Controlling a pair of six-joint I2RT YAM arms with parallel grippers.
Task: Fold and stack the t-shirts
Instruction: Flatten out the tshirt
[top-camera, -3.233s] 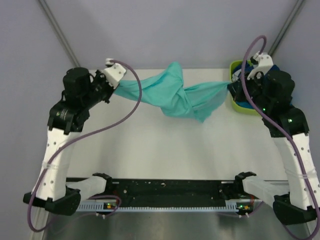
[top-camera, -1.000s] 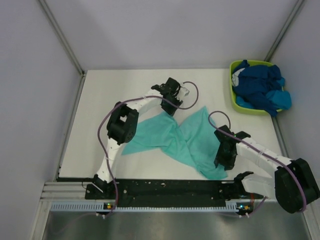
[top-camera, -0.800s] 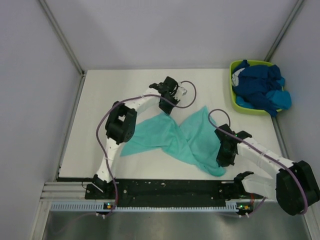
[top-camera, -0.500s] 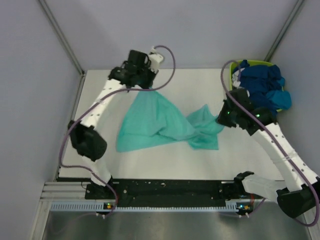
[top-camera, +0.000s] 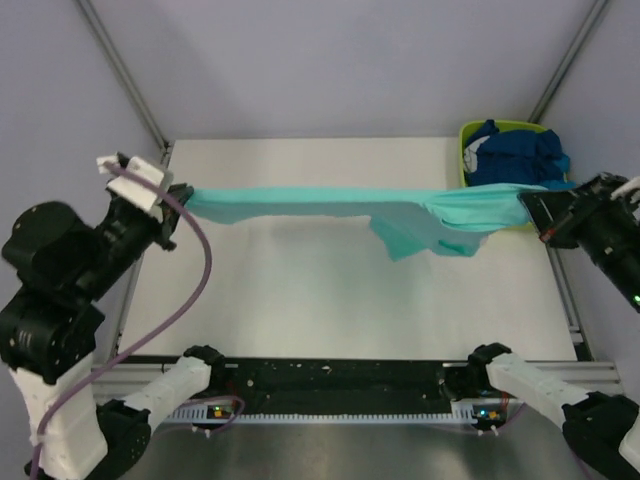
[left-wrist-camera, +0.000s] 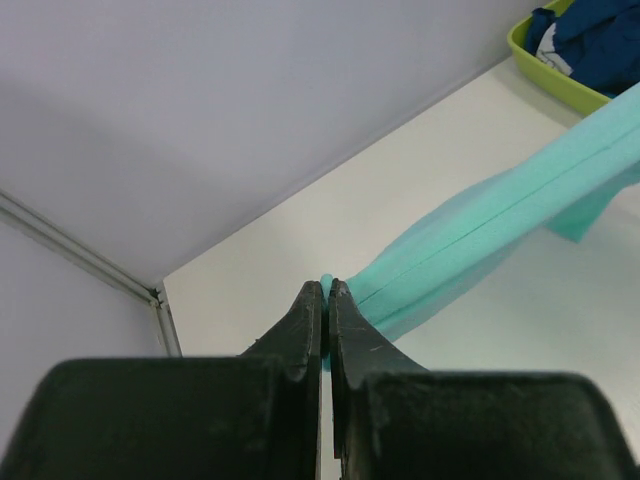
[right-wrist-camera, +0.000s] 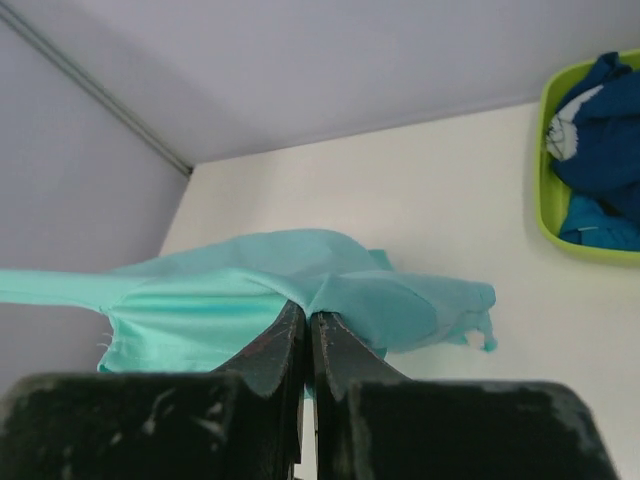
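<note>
Mint t-shirt (top-camera: 300, 198) stretched taut above table (top-camera: 320, 305), both jaws clamped on opposite edges

White matte tabletop (top-camera: 330, 310), enclosed at the back and both sides by plain pale lilac-grey wall panels (top-camera: 330, 60), with grey metal struts (top-camera: 122, 72) rising at the two rear corners. Along the near edge, a black mounting rail (top-camera: 340, 378) and, in front of it, a strip of brushed metal (top-camera: 330, 455). Lit softly and evenly, shadows on the tabletop faint and blurred.
</note>
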